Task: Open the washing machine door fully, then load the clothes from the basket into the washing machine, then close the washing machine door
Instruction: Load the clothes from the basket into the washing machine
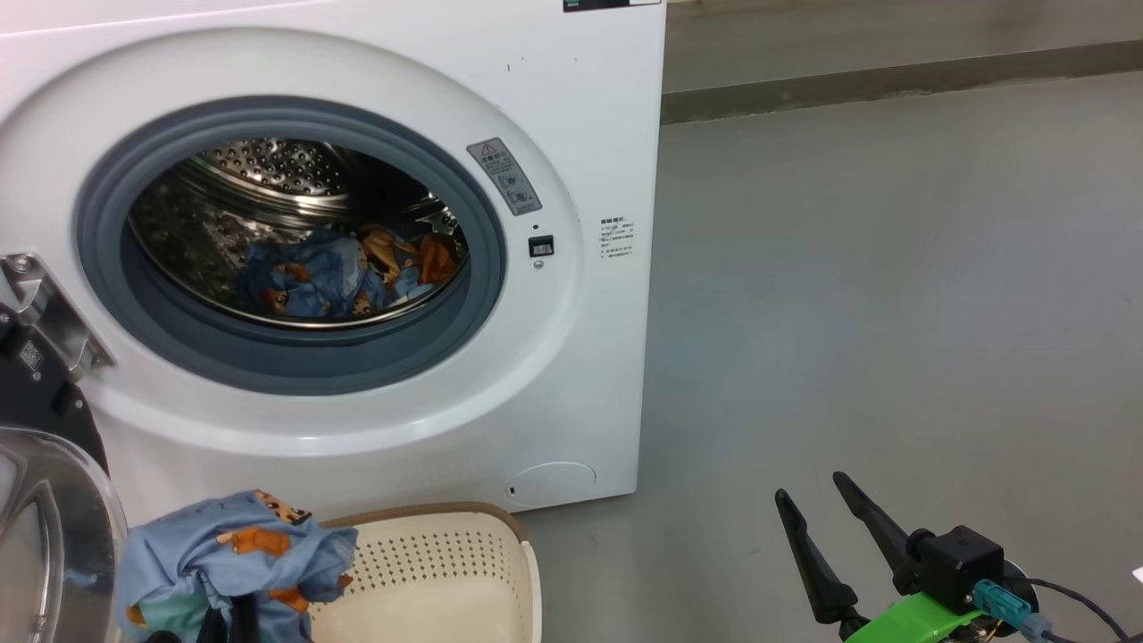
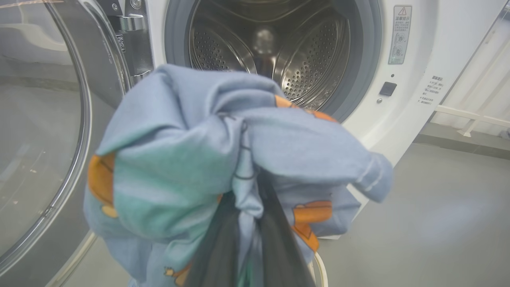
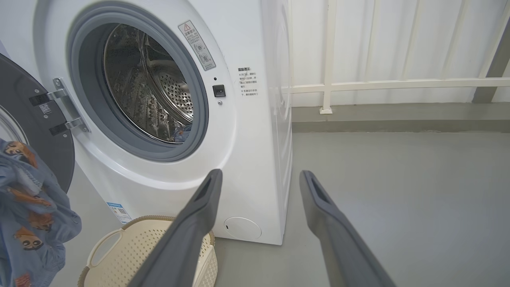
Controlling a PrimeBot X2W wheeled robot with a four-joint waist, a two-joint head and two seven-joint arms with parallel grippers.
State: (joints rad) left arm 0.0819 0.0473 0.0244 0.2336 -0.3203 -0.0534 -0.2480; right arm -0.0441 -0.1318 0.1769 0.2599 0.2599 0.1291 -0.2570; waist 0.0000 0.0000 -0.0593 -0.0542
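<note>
The washing machine (image 1: 580, 134) has its door (image 1: 54, 518) open at the left. By the basket (image 1: 429, 572), the clothes (image 1: 232, 554) are pinched in the left end effector (image 2: 249, 207). Lift them clear of the gasket (image 1: 295, 366) and reach deep into the drum (image 1: 268, 165) before releasing. The right end effector (image 1: 811, 487) waits, spread wide.

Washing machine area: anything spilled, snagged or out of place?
Nothing stands out. Some clothes lie inside the drum, the left gripper holds another blue bundle near the basket, and the door hangs open.
</note>
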